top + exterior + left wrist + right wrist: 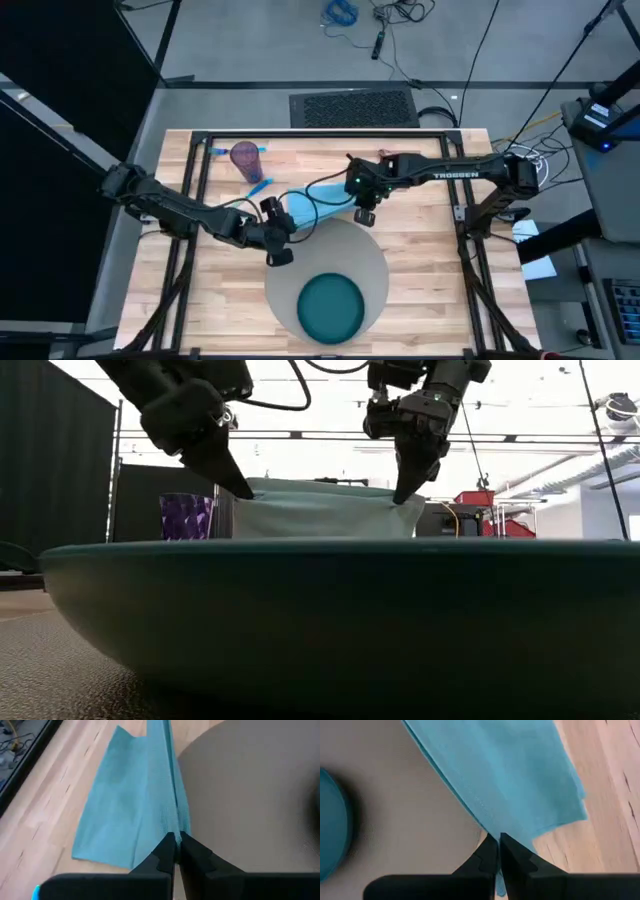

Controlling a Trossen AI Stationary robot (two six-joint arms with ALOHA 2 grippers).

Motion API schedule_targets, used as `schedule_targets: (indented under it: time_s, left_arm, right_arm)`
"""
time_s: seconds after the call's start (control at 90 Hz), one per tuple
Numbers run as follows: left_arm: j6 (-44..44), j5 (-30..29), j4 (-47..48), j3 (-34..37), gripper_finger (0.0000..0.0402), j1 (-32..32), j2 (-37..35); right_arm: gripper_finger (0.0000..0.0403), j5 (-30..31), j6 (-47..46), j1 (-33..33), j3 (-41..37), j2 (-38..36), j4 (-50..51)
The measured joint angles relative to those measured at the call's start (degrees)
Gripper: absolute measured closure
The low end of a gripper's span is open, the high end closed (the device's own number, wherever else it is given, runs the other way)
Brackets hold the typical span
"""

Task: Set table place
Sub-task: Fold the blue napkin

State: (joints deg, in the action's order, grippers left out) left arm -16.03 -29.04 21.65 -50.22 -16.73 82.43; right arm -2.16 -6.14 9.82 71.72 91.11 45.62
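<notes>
The round grey placemat [370, 255] lies on the light-wood table [430, 290], with a dark teal plate [331, 307] on its near part. A light blue cloth napkin [318, 205] is held up over the placemat's far edge between my two grippers. My left gripper [281, 246] is shut on its left end and my right gripper [365, 214] on its right end. In the low view the napkin [320, 512] spans between the two grippers' tips, and the plate's rim [320, 555] hides its lower part. My left gripper pinches the napkin's upper edge [175, 826] at its left end between its two fingers, slanting down from above. The cloth looks folded there, in more than one layer. The edge runs fairly straight toward the other gripper, and the rest [125, 805] falls away below. My right gripper pinches the napkin's upper edge near its right corner [496, 831] between its two fingers, pointing down from above [402, 495]. The edge is raised above the table, and the cloth [520, 775] hangs off to the far side.
A purple patterned cup [246, 157] stands at the table's far left, with a slim blue object [260, 187] lying near it. The table's black frame bars [330, 133] run along the far edge and sides. Bare wood shows to the placemat's left and right.
</notes>
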Motion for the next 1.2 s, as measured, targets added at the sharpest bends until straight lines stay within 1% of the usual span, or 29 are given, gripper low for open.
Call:
schedule_targets:
  time_s: [0.078,0.222,0.278,0.356,0.444,0.544,0.744,0.867,1.033,1.2]
  left_arm:
    - [2.94,-0.92,0.39,0.04,0.0401,2.73,0.0]
    - [3.69,-0.64,0.65,0.41,0.0401,8.8,0.15]
    - [5.13,-0.01,-0.41,1.29,0.0401,10.39,0.24]
    - [6.36,1.47,-1.55,2.3,0.0401,12.74,0.35]
    - [7.76,4.27,-5.41,4.33,0.0401,15.75,0.28]
    - [9.46,7.84,-7.5,5.48,0.0401,18.53,0.37]
    - [15.3,8.69,-9.92,5.55,0.0401,23.03,0.33]
    - [17.6,11.61,-11.66,5.53,0.0401,26.51,0.33]
    - [19.29,16.99,-13.25,5.55,0.0401,30.66,1.13]
    - [19.76,18.68,-13.8,5.51,0.0401,33.24,4.21]
  right_arm:
    - [0.0403,1.41,1.63,2.25,0.0,0.0,-3.0]
    - [0.0403,0.52,4.05,8.4,0.0,0.79,-4.93]
    - [0.0403,-0.7,5.53,10.15,0.0,1.38,-5.61]
    - [0.0403,-4.05,7.12,12.84,0.0,2.38,-7.11]
    - [0.0403,-5.67,8.44,14.99,0.0,3.75,-8.03]
    - [0.0403,-6.54,9.68,16.32,0.0,5.04,-8.61]
    - [0.0403,-6.39,10.48,18.46,0.0,6.55,-10.34]
    - [0.0403,-6.35,10.42,19.7,0.0,7.5,-10.32]
    - [0.0403,-6.2,9.4,19.95,-0.02,8.86,-9.73]
    - [0.0403,-6.35,7.21,19.04,0.0,9.4,-9.25]
